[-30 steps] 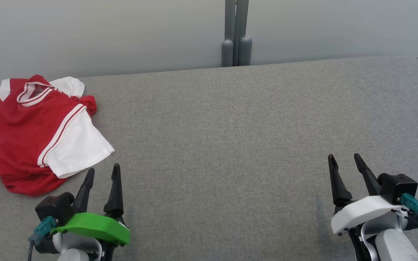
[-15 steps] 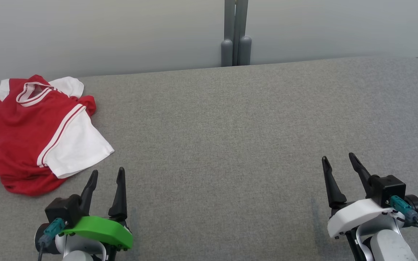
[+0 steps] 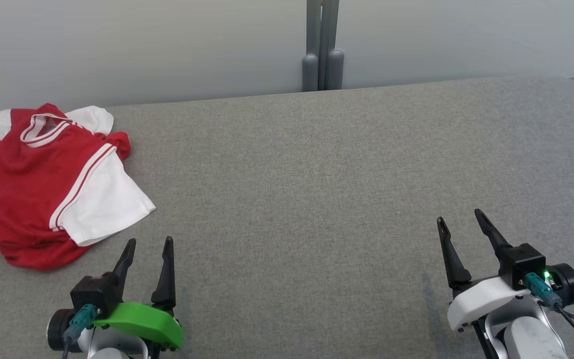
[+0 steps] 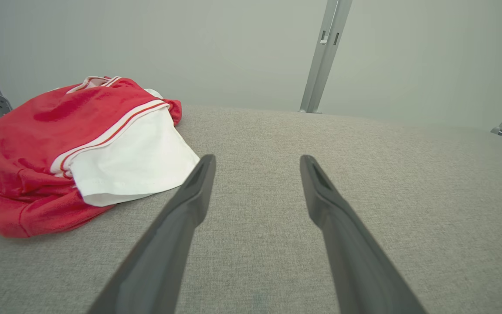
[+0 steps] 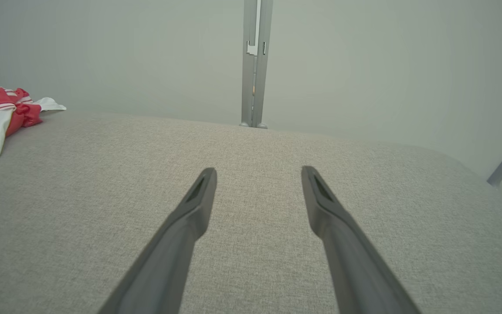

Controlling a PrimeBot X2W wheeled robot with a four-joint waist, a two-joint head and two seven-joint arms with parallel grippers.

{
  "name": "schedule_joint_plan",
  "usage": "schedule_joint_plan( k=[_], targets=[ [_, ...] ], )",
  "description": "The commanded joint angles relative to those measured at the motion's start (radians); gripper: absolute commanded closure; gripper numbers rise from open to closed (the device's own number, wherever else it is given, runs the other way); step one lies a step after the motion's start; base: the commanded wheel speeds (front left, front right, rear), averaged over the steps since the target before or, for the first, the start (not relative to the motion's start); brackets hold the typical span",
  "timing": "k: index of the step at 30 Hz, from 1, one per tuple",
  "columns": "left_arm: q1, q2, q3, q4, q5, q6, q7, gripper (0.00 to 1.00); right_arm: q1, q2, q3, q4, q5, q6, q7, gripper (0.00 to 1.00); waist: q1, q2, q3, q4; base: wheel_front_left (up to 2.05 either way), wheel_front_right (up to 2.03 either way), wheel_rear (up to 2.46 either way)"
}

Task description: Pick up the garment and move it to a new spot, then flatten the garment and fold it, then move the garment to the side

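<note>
One red-and-white garment [image 3: 43,184] lies rumpled and doubled over on itself at the far left corner of the grey fabric surface [image 3: 317,174], its collar toward the surface's far edge and its white sleeve spread toward the near edge. Just nearer than that sleeve, over the surface's near left part, the left gripper [image 3: 150,242] has its two dark fingers spread apart with nothing between them. A grey post [image 3: 322,45] stands behind the middle of the surface's far edge, and over the near right part the right gripper [image 3: 459,215] is likewise spread and empty.
</note>
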Motion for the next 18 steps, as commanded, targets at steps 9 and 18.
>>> schedule_joint_plan(
  k=[9, 18],
  targets=[
    [-0.017, 0.008, 0.003, 0.017, 0.061, -0.003, -0.022, 0.0, 0.001, -0.004, 0.007, -0.004, -0.072, 0.0, -0.021, 0.0, 0.0, -0.0001, 0.001, -0.003, 0.0, 0.0, 0.0],
    [-0.018, 0.009, 0.007, 0.022, 0.058, -0.003, -0.022, 0.0, 0.006, 0.001, 0.003, -0.004, -0.063, 0.0, -0.022, 0.0, 0.0, -0.0001, -0.001, -0.007, 0.0, 0.0, 0.0]
  ],
)
